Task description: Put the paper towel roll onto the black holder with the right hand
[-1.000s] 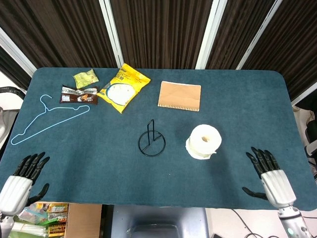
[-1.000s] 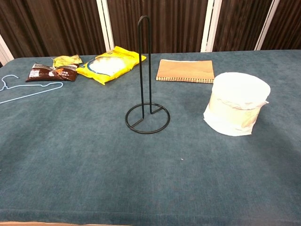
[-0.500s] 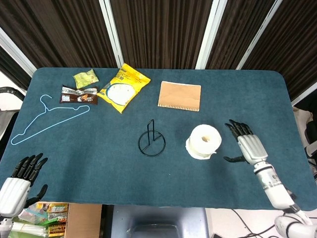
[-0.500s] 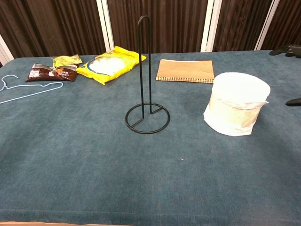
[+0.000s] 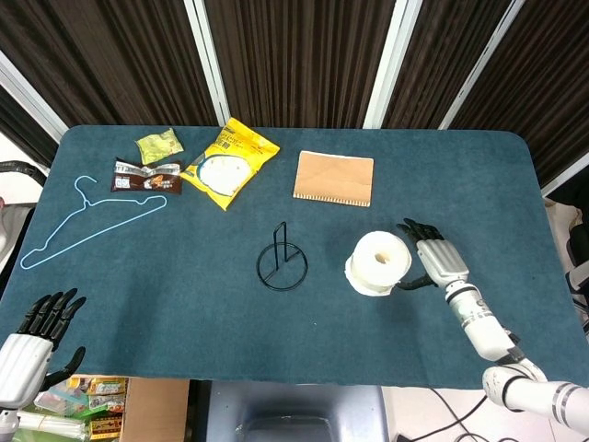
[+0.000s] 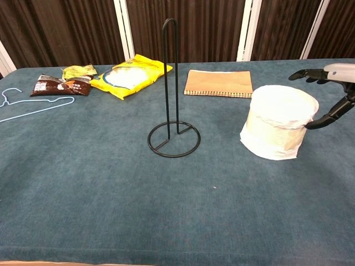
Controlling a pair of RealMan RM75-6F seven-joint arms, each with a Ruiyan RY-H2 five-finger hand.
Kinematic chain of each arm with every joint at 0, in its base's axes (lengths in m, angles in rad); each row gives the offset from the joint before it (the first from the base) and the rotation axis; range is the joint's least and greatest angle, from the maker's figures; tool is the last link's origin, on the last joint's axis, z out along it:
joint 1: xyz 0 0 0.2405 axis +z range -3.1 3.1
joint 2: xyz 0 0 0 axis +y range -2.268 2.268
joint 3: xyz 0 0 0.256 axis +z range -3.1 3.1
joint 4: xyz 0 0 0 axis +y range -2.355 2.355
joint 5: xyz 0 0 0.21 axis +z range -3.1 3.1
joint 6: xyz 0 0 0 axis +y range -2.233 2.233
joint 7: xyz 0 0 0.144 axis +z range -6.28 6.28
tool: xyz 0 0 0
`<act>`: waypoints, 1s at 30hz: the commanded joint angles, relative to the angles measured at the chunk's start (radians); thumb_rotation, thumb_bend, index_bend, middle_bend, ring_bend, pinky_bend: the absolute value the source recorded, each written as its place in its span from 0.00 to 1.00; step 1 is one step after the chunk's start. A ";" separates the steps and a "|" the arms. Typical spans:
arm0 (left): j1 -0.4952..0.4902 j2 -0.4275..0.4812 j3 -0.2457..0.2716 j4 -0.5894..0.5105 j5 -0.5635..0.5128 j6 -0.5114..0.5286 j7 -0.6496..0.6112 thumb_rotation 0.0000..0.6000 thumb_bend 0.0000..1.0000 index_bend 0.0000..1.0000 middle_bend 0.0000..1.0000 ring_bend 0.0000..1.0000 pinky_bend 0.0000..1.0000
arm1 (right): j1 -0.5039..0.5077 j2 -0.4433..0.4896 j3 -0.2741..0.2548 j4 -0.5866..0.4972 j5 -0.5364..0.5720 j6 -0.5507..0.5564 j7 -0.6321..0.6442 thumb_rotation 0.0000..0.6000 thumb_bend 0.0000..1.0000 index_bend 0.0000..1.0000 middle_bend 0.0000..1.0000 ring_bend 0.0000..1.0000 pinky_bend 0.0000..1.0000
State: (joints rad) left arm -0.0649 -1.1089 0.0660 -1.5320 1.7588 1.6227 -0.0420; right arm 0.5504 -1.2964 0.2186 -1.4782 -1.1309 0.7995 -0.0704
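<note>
The white paper towel roll [image 5: 378, 262] [image 6: 279, 128] stands upright on the teal table, right of centre. The black wire holder [image 5: 282, 261] [image 6: 172, 94] stands upright to its left, with its ring base on the cloth and a clear gap between the two. My right hand [image 5: 429, 255] [image 6: 328, 94] is open just right of the roll, fingers spread and thumb reaching toward the roll's side; whether it touches I cannot tell. My left hand [image 5: 35, 336] is open at the near left table edge, holding nothing.
Along the far side lie a brown notebook [image 5: 334, 178], a yellow snack bag [image 5: 228, 162], a dark snack bar [image 5: 144, 176], a small green packet [image 5: 158, 145] and a light blue hanger [image 5: 85, 221]. Dark curtains hang behind the table [image 5: 184, 304].
My right hand has swept in from the near right table edge up to the right side of the roll. My left hand has stayed about where it was.
</note>
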 commanded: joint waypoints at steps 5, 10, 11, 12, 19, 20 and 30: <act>-0.004 -0.001 -0.007 -0.001 -0.009 -0.007 0.000 1.00 0.42 0.00 0.00 0.02 0.10 | 0.052 -0.020 -0.021 0.003 0.092 -0.044 -0.076 1.00 0.10 0.39 0.28 0.24 0.32; -0.003 0.001 -0.006 -0.001 -0.008 -0.004 -0.003 1.00 0.42 0.00 0.00 0.02 0.10 | 0.055 -0.038 -0.025 0.009 0.118 -0.006 -0.096 1.00 0.23 0.67 0.51 0.50 0.51; -0.002 0.002 -0.006 0.000 -0.007 -0.003 -0.004 1.00 0.42 0.00 0.00 0.02 0.10 | 0.053 -0.041 -0.026 0.010 0.116 0.008 -0.098 1.00 0.25 0.70 0.53 0.52 0.51; -0.002 0.002 -0.005 0.001 -0.007 -0.002 -0.005 1.00 0.42 0.00 0.00 0.02 0.10 | 0.051 -0.041 -0.027 0.007 0.113 0.018 -0.097 1.00 0.27 0.74 0.57 0.56 0.53; -0.001 0.002 -0.005 0.002 -0.007 -0.003 -0.004 1.00 0.42 0.00 0.00 0.02 0.10 | -0.006 0.019 -0.015 -0.083 -0.037 0.140 0.046 1.00 0.30 0.80 0.62 0.61 0.55; -0.002 0.002 -0.005 0.001 -0.007 -0.005 -0.003 1.00 0.42 0.00 0.00 0.02 0.10 | -0.019 0.042 -0.012 -0.110 -0.071 0.165 0.080 1.00 0.30 0.80 0.62 0.61 0.55; -0.004 -0.002 -0.002 -0.004 0.000 -0.010 0.007 1.00 0.42 0.00 0.00 0.02 0.10 | -0.076 0.264 0.047 -0.415 -0.230 0.332 0.201 1.00 0.30 0.81 0.62 0.62 0.55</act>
State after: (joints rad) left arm -0.0690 -1.1106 0.0635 -1.5358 1.7583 1.6128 -0.0355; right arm 0.4920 -1.0989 0.2341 -1.8104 -1.3257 1.0825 0.1038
